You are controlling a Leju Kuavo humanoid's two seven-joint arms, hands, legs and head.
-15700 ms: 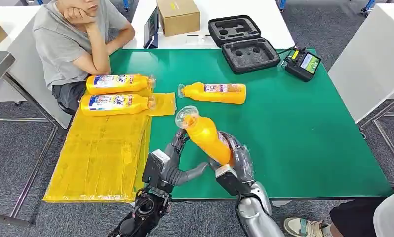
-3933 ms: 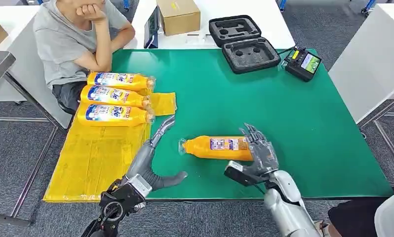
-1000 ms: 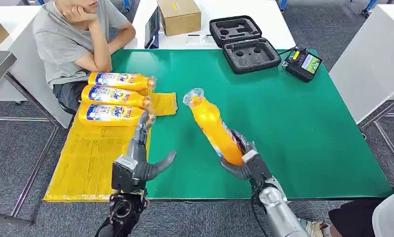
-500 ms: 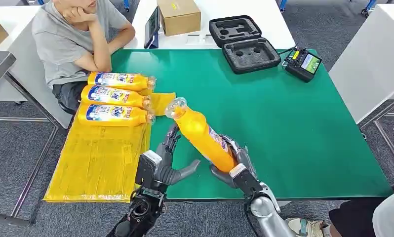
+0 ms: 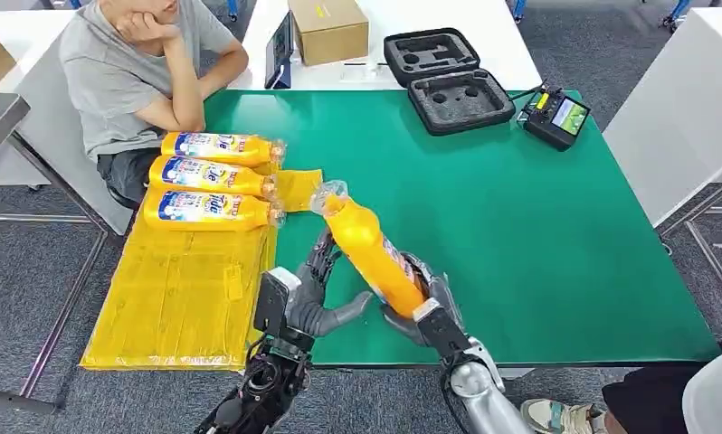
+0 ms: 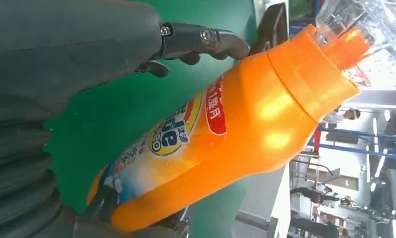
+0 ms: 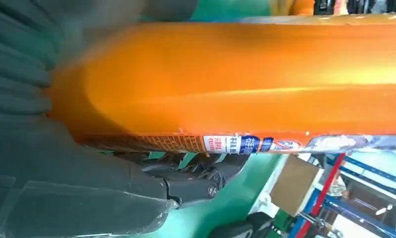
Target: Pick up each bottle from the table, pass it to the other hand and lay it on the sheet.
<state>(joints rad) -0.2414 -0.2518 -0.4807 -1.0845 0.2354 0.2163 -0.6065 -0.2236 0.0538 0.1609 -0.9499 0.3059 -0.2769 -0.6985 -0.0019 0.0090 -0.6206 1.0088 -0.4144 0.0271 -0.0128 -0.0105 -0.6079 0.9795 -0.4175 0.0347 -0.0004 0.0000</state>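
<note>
My right hand (image 5: 422, 306) grips the base of an orange bottle (image 5: 368, 247) and holds it tilted above the green table (image 5: 520, 235), its clear cap toward the yellow sheet (image 5: 185, 289). My left hand (image 5: 310, 291) is open right beside the bottle's upper half, fingers spread, thumb under it. In the left wrist view the bottle (image 6: 226, 129) lies close before the left hand's fingers (image 6: 201, 39), apart from them. The right wrist view has the bottle (image 7: 245, 79) pressed against the right hand (image 7: 62, 163). Three orange bottles (image 5: 211, 179) lie side by side on the sheet's far end.
A person (image 5: 131, 63) sits at the table's far left corner, leaning on an elbow. At the back stand a cardboard box (image 5: 327, 27), an open black foam case (image 5: 446, 80) and a black controller (image 5: 556, 116). A white table (image 5: 683, 99) stands to the right.
Over the last second the right hand has carried the bottle left and tilted it toward the left hand, which has moved right to meet it. Before that the bottle lay on the table.
</note>
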